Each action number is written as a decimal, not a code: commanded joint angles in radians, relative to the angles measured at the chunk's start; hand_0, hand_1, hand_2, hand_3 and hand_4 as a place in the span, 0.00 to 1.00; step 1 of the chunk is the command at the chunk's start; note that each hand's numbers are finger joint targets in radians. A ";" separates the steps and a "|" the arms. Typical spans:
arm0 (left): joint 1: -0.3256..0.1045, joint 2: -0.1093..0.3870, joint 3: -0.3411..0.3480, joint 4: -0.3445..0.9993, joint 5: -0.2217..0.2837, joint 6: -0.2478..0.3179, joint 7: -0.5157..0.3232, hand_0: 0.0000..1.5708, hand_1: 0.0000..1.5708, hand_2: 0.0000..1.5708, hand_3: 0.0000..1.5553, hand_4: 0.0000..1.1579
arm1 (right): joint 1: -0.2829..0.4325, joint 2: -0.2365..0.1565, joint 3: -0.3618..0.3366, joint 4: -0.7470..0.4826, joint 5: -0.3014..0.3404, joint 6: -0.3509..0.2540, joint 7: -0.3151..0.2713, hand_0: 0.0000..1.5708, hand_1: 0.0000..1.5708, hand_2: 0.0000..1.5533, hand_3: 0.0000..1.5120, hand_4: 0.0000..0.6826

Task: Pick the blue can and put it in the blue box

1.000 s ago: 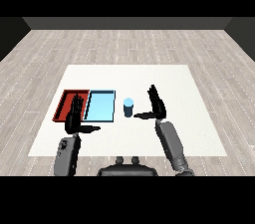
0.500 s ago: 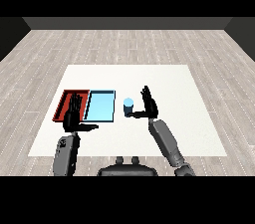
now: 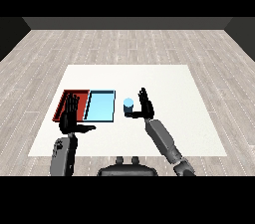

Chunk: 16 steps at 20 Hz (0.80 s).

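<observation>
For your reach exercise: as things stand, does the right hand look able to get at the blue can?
Probably yes. The right hand is open right beside the blue can, thumb reaching toward it, and nothing stands between them.

Two grey forearms come up from the near edge of the worktop, each a jointed casing with some darker parts. The two forearms are of like build, with less of the left one in view. Each ends in a black hand: the left hand (image 3: 69,118), the right hand (image 3: 144,106), with thin black fingers and a thumb.
</observation>
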 commanded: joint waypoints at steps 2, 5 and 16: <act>-0.046 -0.009 -0.002 0.092 -0.035 0.009 -0.055 0.00 0.00 0.00 0.00 0.00 | -0.035 0.000 0.042 0.039 -0.071 -0.036 -0.009 0.00 0.00 0.00 0.00 0.00; -0.009 -0.015 -0.010 0.029 -0.031 0.016 -0.024 0.00 0.00 0.00 0.00 0.00 | -0.056 0.000 0.008 0.156 -0.096 0.043 -0.092 0.00 0.00 0.00 0.00 0.00; 0.020 -0.003 0.003 0.040 0.000 -0.025 -0.029 0.00 0.00 0.00 0.00 0.00 | -0.173 0.000 0.141 0.355 -0.298 0.043 -0.192 0.00 0.00 0.00 0.00 0.00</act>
